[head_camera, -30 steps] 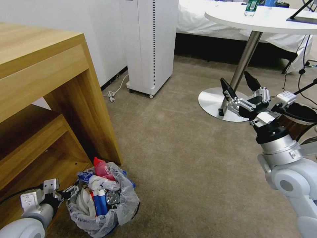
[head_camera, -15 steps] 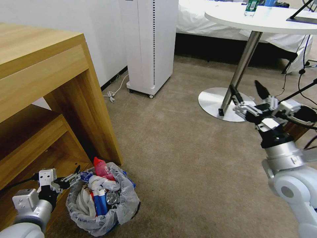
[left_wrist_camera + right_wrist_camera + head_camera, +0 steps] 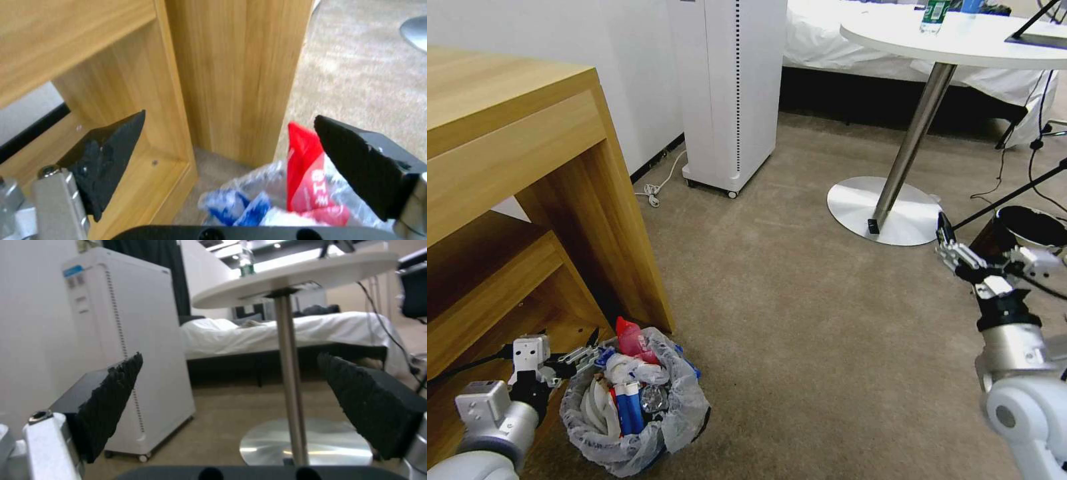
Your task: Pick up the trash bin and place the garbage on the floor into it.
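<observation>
The trash bin (image 3: 677,417), small and round with a translucent white bag liner, stands on the carpet at the foot of the wooden desk. It holds garbage: a red-white wrapper (image 3: 630,340), blue-white wrappers (image 3: 627,407) and a white slipper (image 3: 592,408). My left gripper (image 3: 587,348) is open just beside the bin's left rim, holding nothing. In the left wrist view its gripper (image 3: 230,116) spans the red wrapper (image 3: 307,166) and blue wrappers (image 3: 240,206). My right gripper (image 3: 970,250) is open and empty, low at the right, also in its wrist view (image 3: 230,356).
The wooden desk (image 3: 527,167) with its lower shelf crowds the left arm. A white appliance (image 3: 727,87) stands against the wall, a cord beside it. A round table's metal base (image 3: 887,207) and a brown bin with black liner (image 3: 1030,230) sit near the right gripper.
The right arm has dropped and swung right, away from the table base. The left gripper has risen from low beside the bin to its upper rim. The bin has not moved.
</observation>
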Available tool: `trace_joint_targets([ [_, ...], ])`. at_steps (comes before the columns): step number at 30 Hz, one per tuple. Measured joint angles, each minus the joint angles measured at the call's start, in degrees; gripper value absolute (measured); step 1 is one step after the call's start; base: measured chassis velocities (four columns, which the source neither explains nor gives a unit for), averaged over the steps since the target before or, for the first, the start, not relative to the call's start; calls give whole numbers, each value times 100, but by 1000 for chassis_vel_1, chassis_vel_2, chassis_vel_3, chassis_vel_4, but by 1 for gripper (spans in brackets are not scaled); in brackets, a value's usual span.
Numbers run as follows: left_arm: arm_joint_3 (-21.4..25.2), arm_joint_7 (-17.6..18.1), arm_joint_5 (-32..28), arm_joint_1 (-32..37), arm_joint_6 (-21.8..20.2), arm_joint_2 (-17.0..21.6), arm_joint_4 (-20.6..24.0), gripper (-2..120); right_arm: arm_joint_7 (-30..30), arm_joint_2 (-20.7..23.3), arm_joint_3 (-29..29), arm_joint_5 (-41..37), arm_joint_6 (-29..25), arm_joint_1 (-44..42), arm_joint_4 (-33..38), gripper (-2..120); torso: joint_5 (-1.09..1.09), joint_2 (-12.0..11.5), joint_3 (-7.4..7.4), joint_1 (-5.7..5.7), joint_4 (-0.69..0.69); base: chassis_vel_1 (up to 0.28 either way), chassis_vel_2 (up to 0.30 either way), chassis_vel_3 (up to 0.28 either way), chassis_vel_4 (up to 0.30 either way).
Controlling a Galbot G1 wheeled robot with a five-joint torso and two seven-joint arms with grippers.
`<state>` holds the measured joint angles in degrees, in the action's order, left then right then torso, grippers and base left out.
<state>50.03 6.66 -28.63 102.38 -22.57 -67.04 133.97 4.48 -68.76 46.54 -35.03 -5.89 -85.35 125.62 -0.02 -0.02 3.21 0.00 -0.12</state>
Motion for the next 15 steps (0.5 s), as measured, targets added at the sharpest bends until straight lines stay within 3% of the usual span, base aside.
trace_joint_targets([
  [5,-48,-108,85,15,169,40,-95,100,66,-268,-197,227,-118,-90,-273,100,0,0,0,0,0,0,0,0,0],
  [15,-133,-195,297,243,347,81,-295,100,327,-414,-834,298,270,-69,-656,100,0,0,0,0,1,0,0,0,0],
])
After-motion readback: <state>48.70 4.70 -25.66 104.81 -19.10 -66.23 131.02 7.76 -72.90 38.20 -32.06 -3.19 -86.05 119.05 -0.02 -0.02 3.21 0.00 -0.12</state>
